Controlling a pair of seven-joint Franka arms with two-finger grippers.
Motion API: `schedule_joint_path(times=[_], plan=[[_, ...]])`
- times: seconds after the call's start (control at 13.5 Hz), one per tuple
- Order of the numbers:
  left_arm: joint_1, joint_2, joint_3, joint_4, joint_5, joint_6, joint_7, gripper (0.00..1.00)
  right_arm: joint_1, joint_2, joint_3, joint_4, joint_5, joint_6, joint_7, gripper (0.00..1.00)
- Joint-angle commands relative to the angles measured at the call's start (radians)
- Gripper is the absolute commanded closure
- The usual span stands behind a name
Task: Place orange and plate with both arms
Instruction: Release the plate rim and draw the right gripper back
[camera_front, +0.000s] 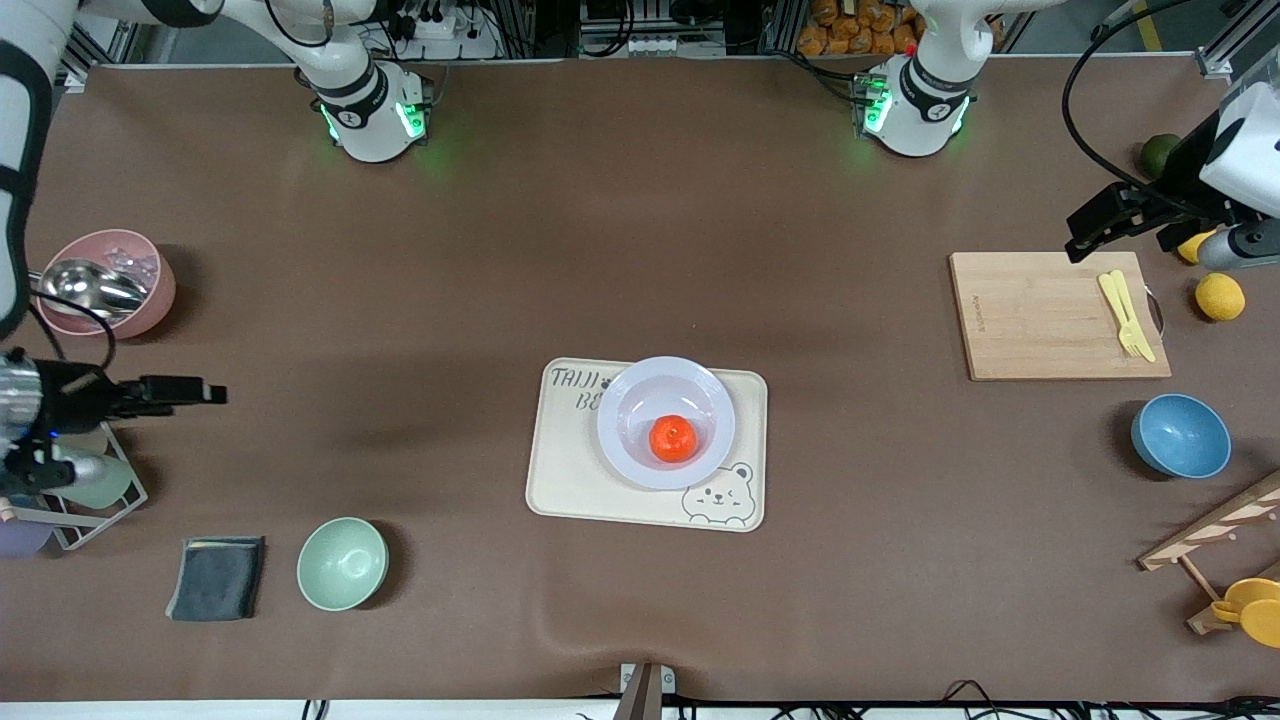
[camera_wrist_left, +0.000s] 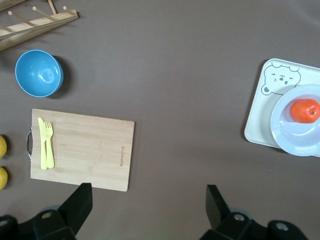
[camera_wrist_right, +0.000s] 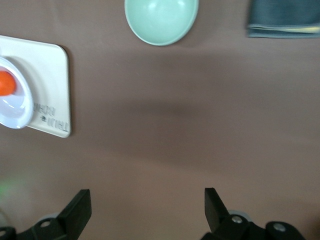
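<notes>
A wide table (camera_front: 620, 230) covered in brown cloth carries everything. Near its middle lies a cream rectangular tray (camera_front: 572, 480) with rounded corners, printed with a bear face. On the tray rests the round, shallow white plate (camera_front: 630, 450) with a faint lavender tint and a raised rim, covering part of the tray's lettering. In the plate's well sits the small round bright orange fruit, the orange (camera_front: 672, 439).

Toward the left arm's end of the table lies a pale wooden cutting board (camera_front: 1040, 320) with a yellow plastic fork and knife (camera_front: 1125, 312) lying on it. A round blue bowl (camera_front: 1180, 436) stands nearer to the front camera than the board, and a yellow lemon (camera_front: 1220, 296) lies just beside the board.

Toward the right arm's end stands a pink bowl (camera_front: 150, 290) holding a shiny metal scoop (camera_front: 90, 285). Nearer to the front camera are a mint green bowl (camera_front: 342, 563) and, beside it, a folded dark grey cloth (camera_front: 216, 578).

The left hand (camera_wrist_left: 149, 200) hangs over the table beside the cutting board, its fingers spread wide and holding nothing. The right hand (camera_wrist_right: 148, 202) hangs over bare table toward the right arm's end, well apart from the tray, fingers likewise spread and empty.
</notes>
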Motion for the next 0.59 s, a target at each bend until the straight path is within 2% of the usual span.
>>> schedule_joint_path(times=[0.0,0.3,0.45,0.52], plan=[[0.008,-0.019,0.002,-0.008,-0.029,-0.012,0.01,0.0,0.003,-0.138,0.016,-0.033,-0.13,-0.045,0.041,0.0],[0.017,-0.017,0.004,-0.011,-0.054,-0.01,0.012,0.0,0.024,-0.278,0.018,-0.148,-0.243,-0.033,0.044,0.0],[0.034,-0.017,0.004,-0.015,-0.068,-0.009,0.016,0.0,0.049,-0.35,0.016,-0.248,-0.255,0.061,0.117,0.0],[0.034,-0.017,0.004,-0.015,-0.068,-0.01,0.024,0.0,0.053,-0.387,0.018,-0.335,-0.263,0.135,0.131,0.0]])
